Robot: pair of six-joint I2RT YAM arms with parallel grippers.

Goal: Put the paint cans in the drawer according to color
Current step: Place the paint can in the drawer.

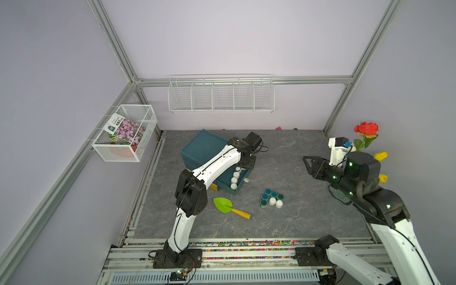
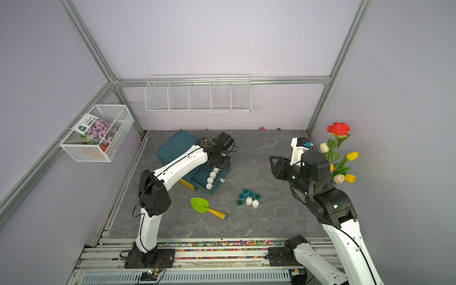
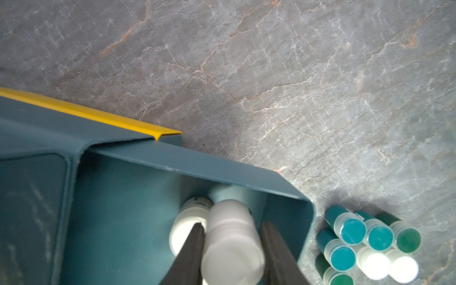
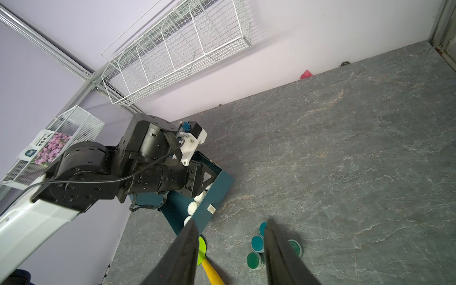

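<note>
Lying near the drawer is a green trowel.

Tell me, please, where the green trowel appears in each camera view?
Top view: green trowel lies just in front of the open drawer.
Top view: same spot.
Left wrist: not in it.
Right wrist: its blade and handle show beside a finger of the right gripper.
Shared landmark: the open drawer, visible in all four.

Only illegibly small Chinese lettering on the flower packet in the wall-hung wire basket
</note>
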